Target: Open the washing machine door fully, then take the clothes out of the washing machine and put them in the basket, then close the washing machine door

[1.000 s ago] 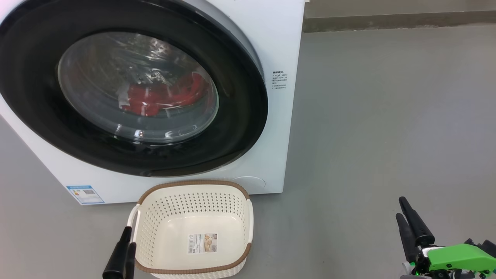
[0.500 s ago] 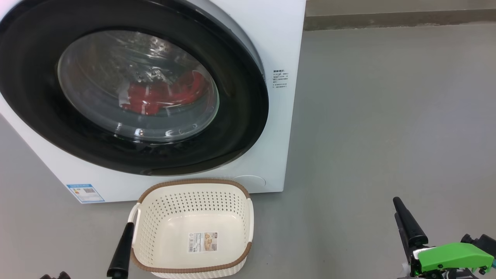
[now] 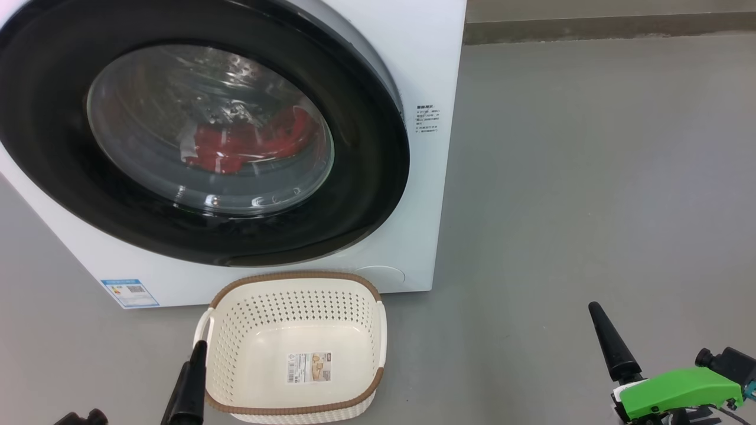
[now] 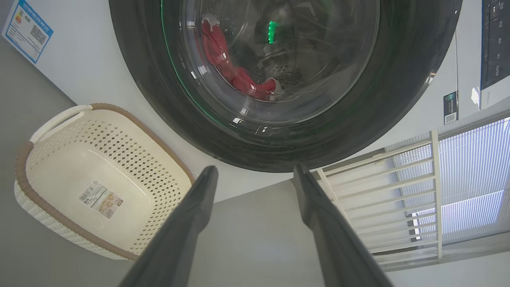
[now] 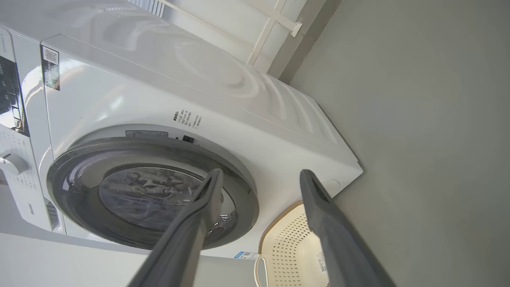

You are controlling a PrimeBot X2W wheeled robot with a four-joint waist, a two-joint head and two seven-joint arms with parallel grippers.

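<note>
**One closed washing machine door to open**

Far left it stands, clothes behind the glass. My left gripper and right gripper are spread wide, empty. I should hook its free edge and follow the arc.

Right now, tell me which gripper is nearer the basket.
Left. The left gripper sits right beside the basket, by its left handle and overlapping its rim in the head view. The right gripper is well off to the basket's right, apart from it.
</note>
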